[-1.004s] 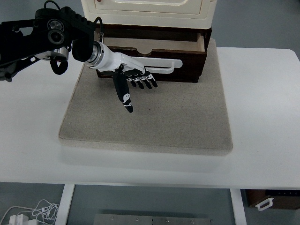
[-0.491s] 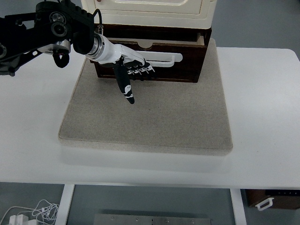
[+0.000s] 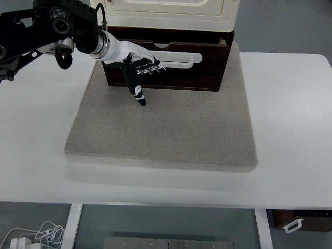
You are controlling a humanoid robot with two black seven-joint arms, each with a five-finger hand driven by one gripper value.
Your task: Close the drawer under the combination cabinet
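A dark wooden drawer (image 3: 197,70) with a long white handle (image 3: 179,61) sits under the cream cabinet (image 3: 166,13) at the back of the mat. Its front stands still a few centimetres out from the cabinet base, a dark gap showing above it. My left hand (image 3: 140,78) lies flat against the drawer front at its left part, fingers (image 3: 150,69) extended along the handle and thumb pointing down toward the mat. It holds nothing. The right arm is out of sight.
The cabinet stands on a grey felt mat (image 3: 161,129) on the white table (image 3: 290,129). The table's near edge runs along the bottom, with cables (image 3: 36,236) on the floor below.
The left hand has pushed away from me toward the cabinet, and the drawer has slid in with it from clearly open to partly open.
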